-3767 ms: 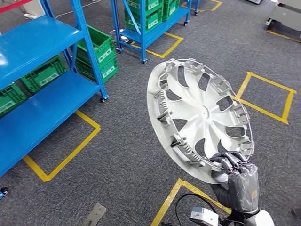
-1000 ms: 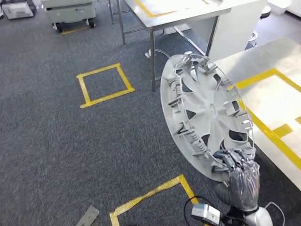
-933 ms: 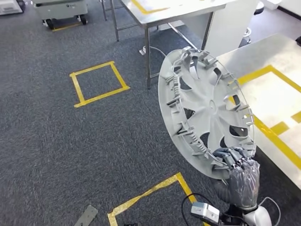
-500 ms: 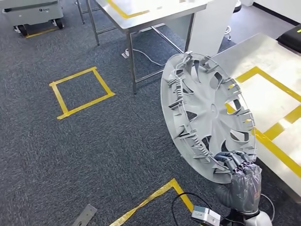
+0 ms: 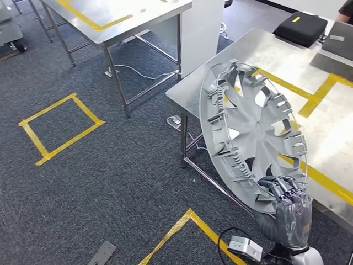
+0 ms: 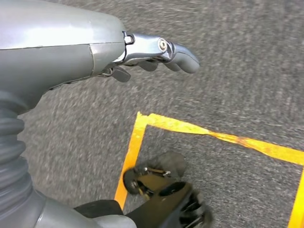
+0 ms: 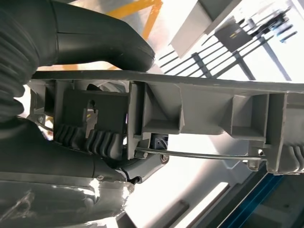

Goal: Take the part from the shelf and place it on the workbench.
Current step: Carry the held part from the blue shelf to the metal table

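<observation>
right robot hand point(image 5: 289, 212) is grasping the wheel cover point(image 5: 250, 132) by its lower rim, tilted upright beside the desk point(image 5: 345, 110) near edge | left robot hand point(image 6: 107, 52) is hanging released over carpet, fingers apart | right wrist view: rim ribs point(image 7: 201, 109) close up

The wheel cover point(image 5: 250, 132) is hiding part of the workbench point(image 5: 291, 61), whose far side is running off-frame.

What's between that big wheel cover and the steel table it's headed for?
Nothing visible. The right hand holds the wheel cover upright at the workbench edge; the steel near it looks bare apart from yellow tape. The dark case lies at the far side.
</observation>
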{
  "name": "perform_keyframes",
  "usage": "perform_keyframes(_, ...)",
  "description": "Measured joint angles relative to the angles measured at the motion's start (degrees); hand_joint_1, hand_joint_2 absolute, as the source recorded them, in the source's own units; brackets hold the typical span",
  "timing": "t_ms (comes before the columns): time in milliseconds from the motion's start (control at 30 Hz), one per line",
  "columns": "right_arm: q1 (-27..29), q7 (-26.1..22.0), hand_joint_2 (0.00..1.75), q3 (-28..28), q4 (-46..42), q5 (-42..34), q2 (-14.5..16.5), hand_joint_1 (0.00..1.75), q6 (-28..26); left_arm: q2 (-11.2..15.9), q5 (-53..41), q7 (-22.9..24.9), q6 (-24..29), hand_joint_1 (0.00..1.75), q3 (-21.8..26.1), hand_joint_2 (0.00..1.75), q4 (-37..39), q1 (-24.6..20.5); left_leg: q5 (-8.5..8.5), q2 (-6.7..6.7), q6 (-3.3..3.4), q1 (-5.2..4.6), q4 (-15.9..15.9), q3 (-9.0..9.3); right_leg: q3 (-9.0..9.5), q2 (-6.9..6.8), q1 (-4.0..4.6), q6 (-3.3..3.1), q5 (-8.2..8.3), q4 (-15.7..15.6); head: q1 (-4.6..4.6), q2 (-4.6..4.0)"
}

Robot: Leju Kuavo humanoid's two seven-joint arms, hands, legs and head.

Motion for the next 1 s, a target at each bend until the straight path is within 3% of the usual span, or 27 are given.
perform_keyframes(67,0.1,0.1,1.75,-0.3,0.0,0.0,0.0,1.75,0.0,-0.1,0.0,0.0,0.0,0.00,0.0,1.75,0.0,0.0,-0.22,-1.43,0.41,0.18,-2.5,1.30,-0.50,1.34,-0.18,0.81,-0.07,0.2,-0.07,0.00)
perform_keyframes(133,0.5,0.2,1.75,-0.5,-0.1,0.0,0.0,1.75,-0.1,-0.1,0.0,0.0,0.0,0.00,0.1,1.75,0.0,-0.1,-0.34,-0.27,1.41,0.05,-2.8,1.49,-0.93,2.05,-0.46,1.47,0.03,0.0,-0.09,0.00)
perform_keyframes(200,0.9,0.3,1.75,-0.7,-0.1,0.0,0.0,1.75,-0.1,0.0,0.0,0.0,0.0,0.00,0.2,1.75,0.0,-0.3,-0.42,0.97,2.36,0.01,-3.0,1.84,-2.12,-0.54,-0.28,1.93,-1.39,2.3,0.20,0.00)
perform_keyframes(267,1.0,0.6,1.75,-0.9,-0.3,-0.2,0.0,1.75,-0.1,0.0,0.1,0.0,0.0,0.00,0.5,1.75,0.0,-0.1,-0.74,2.36,3.03,-0.28,-3.1,2.22,-5.40,-4.24,-0.06,2.16,-4.78,9.3,0.48,0.00)
perform_keyframes(333,1.0,1.1,1.75,-1.4,-0.3,-0.7,0.0,1.75,-0.1,0.0,0.2,0.0,0.0,0.00,0.7,1.75,0.0,0.1,-1.07,3.93,3.29,-0.60,-3.0,2.56,-8.88,-5.46,-0.10,2.24,-6.98,16.0,0.47,0.00)
perform_keyframes(367,1.0,1.2,1.75,-1.6,-0.3,-0.9,0.0,1.75,0.0,0.0,0.3,0.0,0.0,0.00,0.8,1.75,0.0,0.1,-1.25,4.64,3.31,-0.69,-3.0,2.76,-9.35,-5.65,-0.10,2.21,-6.58,16.6,0.49,0.00)
perform_keyframes(400,1.0,1.3,1.75,-1.8,-0.3,-1.1,0.0,1.75,0.1,0.0,0.5,0.0,0.0,0.00,0.9,1.75,0.0,0.1,-1.45,5.29,3.25,-0.74,-3.0,3.03,-8.64,-5.87,-0.09,2.12,-5.16,15.0,0.49,0.00)
perform_keyframes(433,0.7,1.3,1.75,-1.9,-0.3,-1.3,0.0,1.75,0.3,0.0,0.7,0.0,0.0,0.00,1.0,1.75,0.0,0.1,-1.68,5.90,3.12,-0.77,-3.0,3.36,-6.82,-6.55,-0.03,1.97,-3.08,11.5,0.50,0.00)
perform_keyframes(500,-0.4,1.5,1.75,-1.9,0.0,-1.4,0.1,1.75,1.0,0.1,1.2,0.1,0.0,0.00,1.4,1.75,0.0,0.1,-2.21,7.08,2.63,-1.03,-3.0,4.00,-2.89,-9.02,0.38,1.63,-0.09,4.0,0.49,0.00)
perform_keyframes(567,-2.3,2.0,1.75,-1.9,0.7,-1.3,0.5,1.75,2.2,0.1,1.6,0.4,-0.2,0.00,1.9,1.75,0.0,0.0,-2.56,8.26,2.11,-1.35,-2.9,4.32,-1.48,-9.92,0.78,1.25,0.55,1.0,0.44,0.00)
perform_keyframes(633,-4.1,3.0,1.75,-1.9,2.0,-0.9,1.0,1.75,3.4,0.1,1.4,1.3,-0.3,0.00,2.3,1.75,0.0,-0.1,-2.77,9.15,1.59,-1.32,-3.0,4.47,-1.70,-8.38,0.78,0.72,0.77,0.8,0.42,0.00)
perform_keyframes(700,-5.8,4.0,1.75,-1.9,3.3,-0.5,1.5,1.75,4.1,0.1,0.9,2.2,-0.4,0.00,2.4,1.75,0.0,-0.3,-4.04,7.31,0.98,-1.08,-1.4,3.78,-1.69,-7.04,0.51,0.16,1.02,0.5,0.29,0.00)
perform_keyframes(767,-7.4,4.7,1.75,-1.8,4.5,-0.4,2.0,1.75,4.5,0.0,0.7,3.0,-0.5,0.00,2.4,1.75,0.0,-0.3,-7.05,4.45,0.64,-0.96,4.6,0.72,-1.64,-5.85,0.24,-0.25,1.15,0.4,0.02,0.00)
perform_keyframes(833,-8.5,5.1,1.75,-1.8,5.5,-0.4,2.3,1.75,4.5,0.0,0.7,3.4,-0.6,0.00,2.5,1.75,0.0,0.0,-9.22,3.60,0.56,-0.95,11.4,-3.28,-1.64,-4.47,0.19,-0.41,1.15,0.4,-0.09,0.00)
perform_keyframes(867,-8.9,5.2,1.75,-1.9,6.0,-0.4,2.4,1.75,4.6,0.0,0.7,3.5,-0.7,0.00,2.6,1.75,0.0,0.1,-8.80,3.49,0.56,-0.93,12.6,-4.38,-1.61,-3.68,0.16,-0.41,1.14,0.4,-0.08,0.00)
perform_keyframes(900,-9.2,5.3,1.75,-1.9,6.3,-0.4,2.4,1.75,4.6,0.1,0.7,3.6,-0.7,0.00,2.6,1.75,0.0,0.1,-7.26,3.35,0.59,-0.91,11.8,-4.48,-1.55,-2.86,0.11,-0.37,1.12,0.4,-0.09,0.00)
perform_keyframes(933,-9.3,5.4,1.75,-1.9,6.7,-0.4,2.4,1.75,4.6,0.1,0.5,3.6,-0.7,0.00,2.7,1.75,0.0,0.1,-4.98,3.02,0.61,-0.85,9.1,-3.58,-1.46,-2.07,0.01,-0.30,1.09,0.4,-0.09,0.00)
perform_keyframes(1000,-9.4,5.6,1.75,-1.9,7.1,-0.5,2.4,1.75,4.6,0.1,0.2,3.5,-0.6,0.00,2.7,1.75,0.0,0.1,-1.12,0.69,0.62,-0.42,1.9,-0.60,-1.50,-0.60,-0.11,0.13,0.95,0.6,-0.13,0.00)
